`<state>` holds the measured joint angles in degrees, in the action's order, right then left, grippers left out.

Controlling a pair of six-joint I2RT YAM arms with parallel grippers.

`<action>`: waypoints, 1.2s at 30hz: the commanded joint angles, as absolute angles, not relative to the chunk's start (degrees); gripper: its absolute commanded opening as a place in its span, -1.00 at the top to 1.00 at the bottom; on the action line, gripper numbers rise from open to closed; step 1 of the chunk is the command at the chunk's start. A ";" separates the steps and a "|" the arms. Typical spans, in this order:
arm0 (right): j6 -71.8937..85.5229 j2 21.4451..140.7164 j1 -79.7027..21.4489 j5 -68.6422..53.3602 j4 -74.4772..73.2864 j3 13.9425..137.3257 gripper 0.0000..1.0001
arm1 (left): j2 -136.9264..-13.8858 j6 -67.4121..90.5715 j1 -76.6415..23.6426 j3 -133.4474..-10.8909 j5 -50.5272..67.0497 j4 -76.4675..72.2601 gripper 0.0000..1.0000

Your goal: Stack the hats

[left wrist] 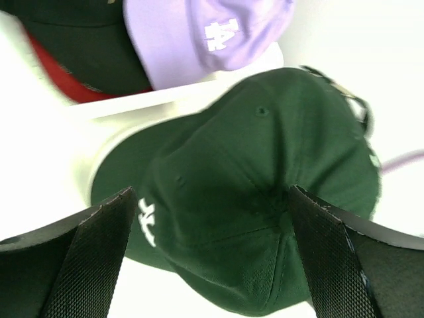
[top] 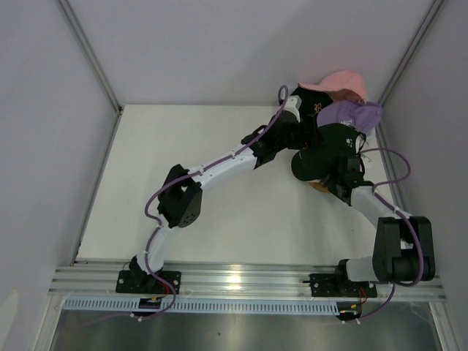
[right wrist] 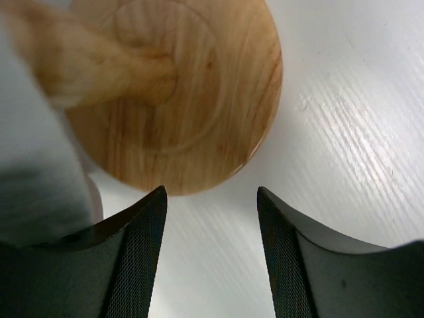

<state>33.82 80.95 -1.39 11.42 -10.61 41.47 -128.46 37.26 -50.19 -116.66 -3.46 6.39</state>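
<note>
The left pincer point(left wrist: 212, 199) is spread wide, one finger point(left wrist: 99, 258) on each side of the crown of a dark green cap point(left wrist: 252, 199) and nothing clamped between them. Whether the pads touch the fabric cannot be told. The cap's white front logo sits close to the left-hand finger in the wrist view, and its top button faces the camera.

Just beyond the green cap lies a lavender cap point(left wrist: 199, 33) with a white logo. To its left is a black cap point(left wrist: 73, 40) with a red fabric strip point(left wrist: 56, 69) showing along its lower edge. From above, a pink cap point(top: 342, 82) sits at the far right corner of the surface point(top: 183, 146), just behind the lavender one, so the caps are clustered together there.

The right pincer point(right wrist: 211, 195) is also open and has hold of nothing; only white surface shows between its fingers. Just ahead of its tips lies the round base of a wooden stand point(right wrist: 192, 99), with the post rising from it out of focus. A pale grey blur at the left of that view is too soft to identify. In the overhead view, a sliver of the wooden base peeks out under the near edge of the green cap, right beside the right arm's wrist.
</note>
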 commanded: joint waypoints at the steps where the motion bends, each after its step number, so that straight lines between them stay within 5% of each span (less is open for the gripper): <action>1: 32.70 75.07 -3.85 9.75 -9.32 39.38 -0.21 | -125.07 34.28 -49.66 -116.98 -3.70 12.39 -0.97; 9: 30.68 66.10 -5.98 11.86 -22.39 39.90 -0.30 | -123.14 30.59 -49.75 -117.16 -1.67 13.10 -0.98; 14: 30.67 61.45 1.38 12.92 -36.28 40.96 -0.28 | -123.05 27.87 -50.27 -120.31 -0.44 13.09 -0.98; 26: 40.61 50.90 8.79 12.92 -44.13 46.94 -0.35 | -125.77 25.23 -52.03 -127.70 -0.79 14.06 -0.99; 29: 37.28 47.73 11.68 10.03 -39.48 48.33 -0.47 | -125.77 24.44 -52.47 -128.06 -0.97 14.33 -0.99; 34: 29.89 47.98 15.90 6.15 -30.33 54.92 -0.97 | -125.51 24.00 -52.47 -127.79 -1.41 15.90 -0.99; 36: 29.01 52.00 16.96 4.49 -29.27 57.55 -0.99 | -125.33 23.91 -52.47 -126.92 -1.06 16.08 -0.99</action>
<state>32.86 48.84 15.46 7.31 -35.97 52.42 -126.67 25.47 -52.25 -126.02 -1.26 15.57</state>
